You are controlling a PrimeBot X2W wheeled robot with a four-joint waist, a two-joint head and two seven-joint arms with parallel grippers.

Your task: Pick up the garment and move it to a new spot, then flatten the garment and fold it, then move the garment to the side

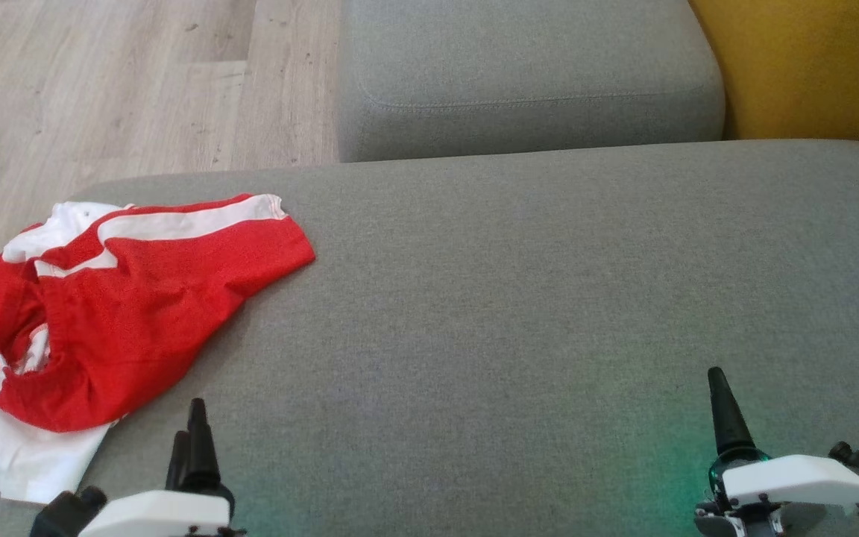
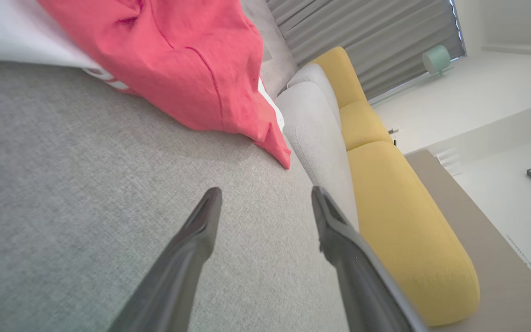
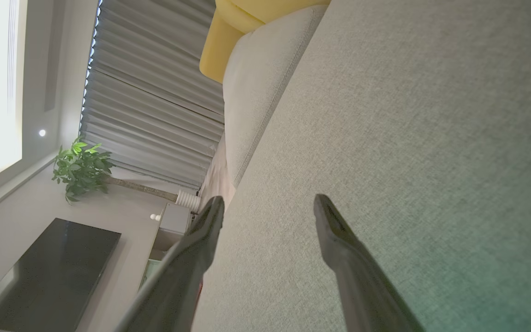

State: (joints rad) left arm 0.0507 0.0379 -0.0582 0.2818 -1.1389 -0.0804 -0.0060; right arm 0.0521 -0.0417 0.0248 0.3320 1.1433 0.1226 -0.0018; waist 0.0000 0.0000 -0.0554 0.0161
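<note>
Looking down from my head, I see my left gripper (image 1: 189, 425) at the lower left and my right gripper (image 1: 724, 418) at the lower right. Both are over the near part of a wide grey seat (image 1: 549, 298), fingers pointing away from me. Both are spread wide and hold nothing. In the left wrist view the two dark fingers (image 2: 191, 249) frame bare grey cloth, and in the right wrist view the fingers (image 3: 348, 258) do the same. Whether the tips touch the seat I cannot tell.

The garment (image 1: 139, 306) lies just beyond my left gripper, near its tips but apart from them, at the seat's left end. It is red with white bands, crumpled in a heap, with a white layer sticking out underneath on the near side and some dark print at its left edge. My right gripper is well apart from it, with open grey cloth between.

Beyond the seat stands a second grey cushion (image 1: 526, 74), with a yellow cushion (image 1: 810, 67) to its right and pale wood floor (image 1: 101, 82) to its left. Farther off, the right wrist view shows a grey curtain (image 3: 150, 115), a green plant (image 3: 79, 168) and a dark panel (image 3: 49, 267).
</note>
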